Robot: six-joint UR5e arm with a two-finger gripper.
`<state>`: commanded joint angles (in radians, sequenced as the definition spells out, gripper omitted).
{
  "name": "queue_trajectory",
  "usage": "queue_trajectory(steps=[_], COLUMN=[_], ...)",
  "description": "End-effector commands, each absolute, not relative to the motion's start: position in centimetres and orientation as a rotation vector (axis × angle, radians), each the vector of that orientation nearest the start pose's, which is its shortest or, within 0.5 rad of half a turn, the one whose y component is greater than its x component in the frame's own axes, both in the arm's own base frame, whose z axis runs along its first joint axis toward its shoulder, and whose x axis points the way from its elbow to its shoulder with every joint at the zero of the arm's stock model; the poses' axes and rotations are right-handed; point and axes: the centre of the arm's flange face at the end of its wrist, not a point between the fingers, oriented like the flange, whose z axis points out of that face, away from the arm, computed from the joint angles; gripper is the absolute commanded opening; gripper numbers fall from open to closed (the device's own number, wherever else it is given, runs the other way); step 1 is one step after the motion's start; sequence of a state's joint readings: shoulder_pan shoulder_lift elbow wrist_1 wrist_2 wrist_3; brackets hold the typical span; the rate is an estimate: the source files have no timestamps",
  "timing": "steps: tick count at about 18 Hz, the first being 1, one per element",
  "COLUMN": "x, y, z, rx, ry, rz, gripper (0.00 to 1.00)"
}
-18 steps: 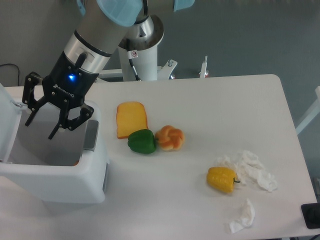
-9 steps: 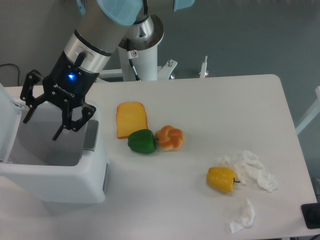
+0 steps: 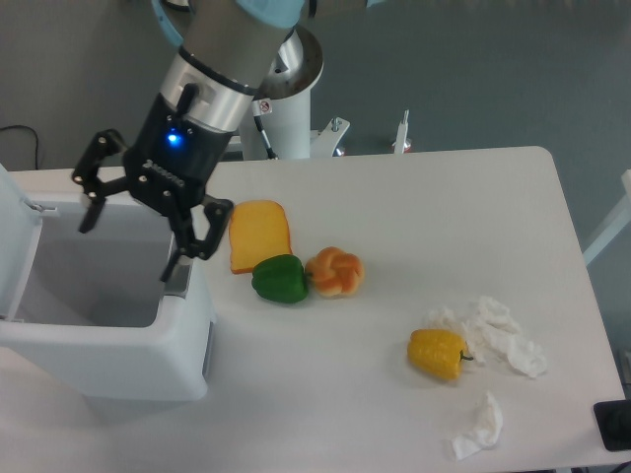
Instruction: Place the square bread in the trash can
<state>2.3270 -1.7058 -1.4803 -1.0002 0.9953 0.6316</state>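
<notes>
Found the hand (image 3: 128,248) hanging over the open mouth of the trash can (image 3: 108,360), black fingers (image 3: 187,241) spread wide apart and nothing held between them. Noted one fingertip over the can's inner hollow and the other just above its right rim, close to the grey panel (image 3: 180,279).

Could not make out the square bread anywhere in the view, so could not tell where it lay, which way it pointed, how its long axis ran or how it looked (only part of the can's inside showed, a pale grey wall and floor, the rest hidden behind the near rim and the hand).

Saw the trash can itself as a big white rectangular bin standing upright on the table (image 3: 444,207), mouth facing up, lid (image 3: 18,232) swung up on its left side, grey-panelled rim turned to the right.

Marked a flat orange-yellow toast slice (image 3: 260,235) just to the right of the trash can, apart from it. Saw a green pepper (image 3: 280,279) touching the toast's lower edge, and a round knotted bun (image 3: 334,272) touching the pepper on the side away from the trash can. Spotted, well to the right of the trash can, a yellow pepper (image 3: 439,354) against crumpled white tissue (image 3: 498,335), with a smaller tissue scrap (image 3: 480,426) nearer the front edge.
</notes>
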Motion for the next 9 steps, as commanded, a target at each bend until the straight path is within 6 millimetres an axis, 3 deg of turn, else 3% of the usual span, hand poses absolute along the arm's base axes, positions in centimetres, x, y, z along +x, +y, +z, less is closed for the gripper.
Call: queue_trajectory(steps=[4,9], x=[-26.7,-26.9], y=[54.0,53.5], z=[54.5,54.9], rx=[-2.453,-2.478], ry=[0.243,0.249], rz=[0.095,0.156], gripper=[1.00,1.00])
